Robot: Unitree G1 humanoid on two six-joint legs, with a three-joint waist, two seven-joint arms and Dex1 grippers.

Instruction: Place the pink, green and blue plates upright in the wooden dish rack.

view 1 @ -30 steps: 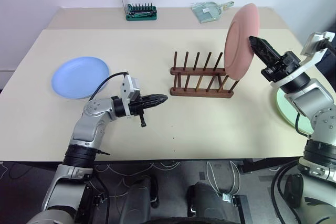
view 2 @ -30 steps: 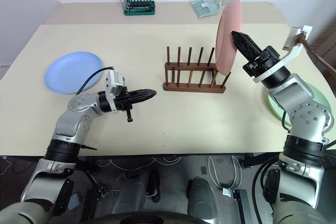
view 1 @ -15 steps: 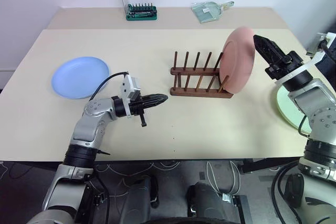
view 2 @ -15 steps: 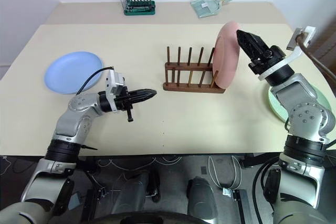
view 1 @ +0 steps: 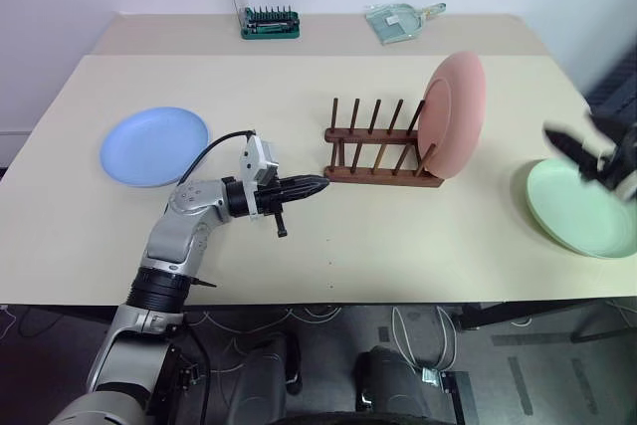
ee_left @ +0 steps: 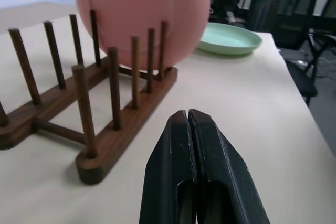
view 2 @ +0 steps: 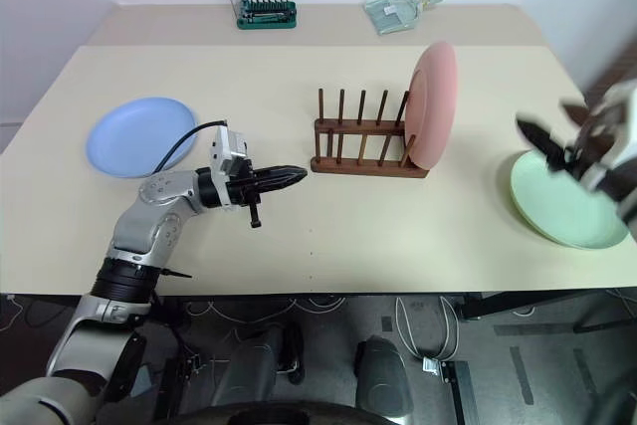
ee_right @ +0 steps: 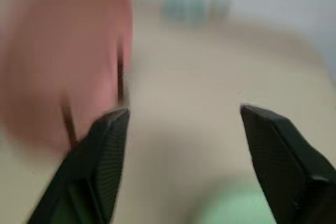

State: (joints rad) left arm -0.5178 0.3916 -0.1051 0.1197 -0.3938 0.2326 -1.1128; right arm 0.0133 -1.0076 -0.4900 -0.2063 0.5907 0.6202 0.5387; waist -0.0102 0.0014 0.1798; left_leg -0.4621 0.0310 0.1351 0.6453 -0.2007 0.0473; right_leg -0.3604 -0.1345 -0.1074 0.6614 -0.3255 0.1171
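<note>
A: At R side of table, right gripper [view 2: 545,138] hangs high by the far edge of the green plate [view 2: 562,199], fingers wide apart, nothing btwn them. Blurred in head views.

B: Left one?

A: left gripper [view 1: 311,185] sits low over the table [view 1: 398,246], fingers pressed together, empty, tip just beside the near-left end of the wooden dish rack [view 1: 383,146]. Can't tell if it touches.

B: Task items?

A: pink plate [view 1: 455,114] stands on edge at the rack's R end, leaning a bit. Green plate lies flat near the R edge. blue plate [view 1: 154,145] lies flat far L, well apart from rack.

B: Risks?

A: Judgement only: pink is the outermost item, w/ pegs on both sides as far as I can tell, but a bump on the rack could tip it off the end. Left tip is close enough to shove the rack if it pushes fwd. Green is flat and near the edge, so a sloppy rim grab could slide it off.

B: View diffs?

A: Left wrist view shows the pink plate's lower rim sitting btwn the pegs; head views give the whole layout, incl. blue plate, bit case [view 1: 269,21] and clear scoop [view 1: 398,19] at the back.
</note>
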